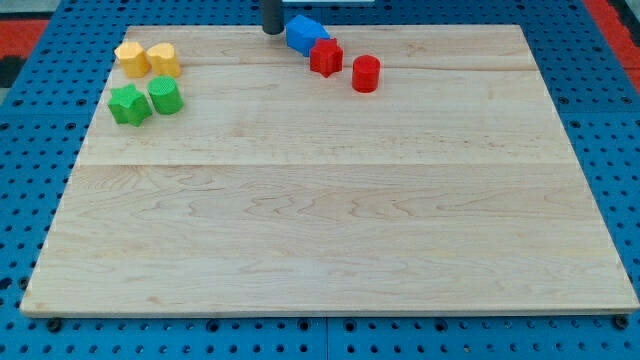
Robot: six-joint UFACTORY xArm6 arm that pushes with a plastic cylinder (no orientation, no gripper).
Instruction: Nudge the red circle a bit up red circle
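The red circle [366, 74], a short red cylinder, stands near the view's top, right of centre. A red star-like block [325, 56] sits just to its upper left, touching a blue block [304, 34] beyond it. My tip [271, 30] is at the board's top edge, just left of the blue block and well to the upper left of the red circle.
At the upper left stand a yellow hexagon-like block [131, 58], a yellow rounded block [163, 59], a green star-like block [128, 104] and a green cylinder [164, 95]. The wooden board [330, 220] lies on a blue pegboard table [30, 160].
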